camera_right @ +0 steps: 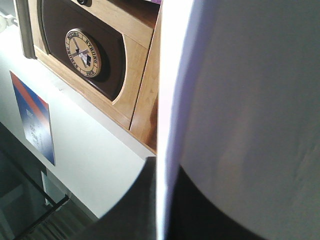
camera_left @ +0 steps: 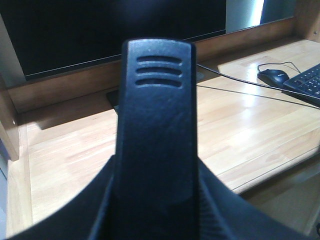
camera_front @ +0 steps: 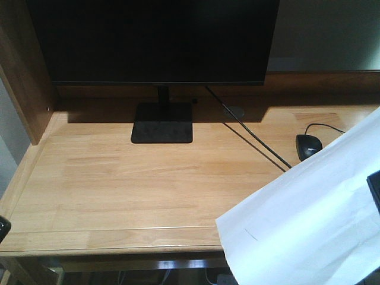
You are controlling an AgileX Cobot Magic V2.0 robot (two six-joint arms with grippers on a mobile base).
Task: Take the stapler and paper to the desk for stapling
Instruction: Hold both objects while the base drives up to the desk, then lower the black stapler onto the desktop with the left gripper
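Presently | large white rectangular paper sheet (camera_front: 309, 219) is hanging tilted over the front-right corner of the plank-grained light-wood desk (camera_front: 119, 178), right gripper (camera_right: 161, 210) pinching its edge | small black plastic stapler (camera_left: 155, 125) is jutting lengthwise from the clamping left gripper (camera_left: 155, 220), desk lying ahead-below.

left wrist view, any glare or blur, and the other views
left wrist view: glare on the desk by the mouse, a black shape blocks the middle; front view: monitor shadows the desk's back; right wrist view: paper close and soft

White paper (camera_front: 309, 219), black stapler (camera_left: 156, 130), monitor (camera_front: 154, 35) and mouse (camera_front: 308, 145), pale plank-grained desk (camera_front: 119, 190).
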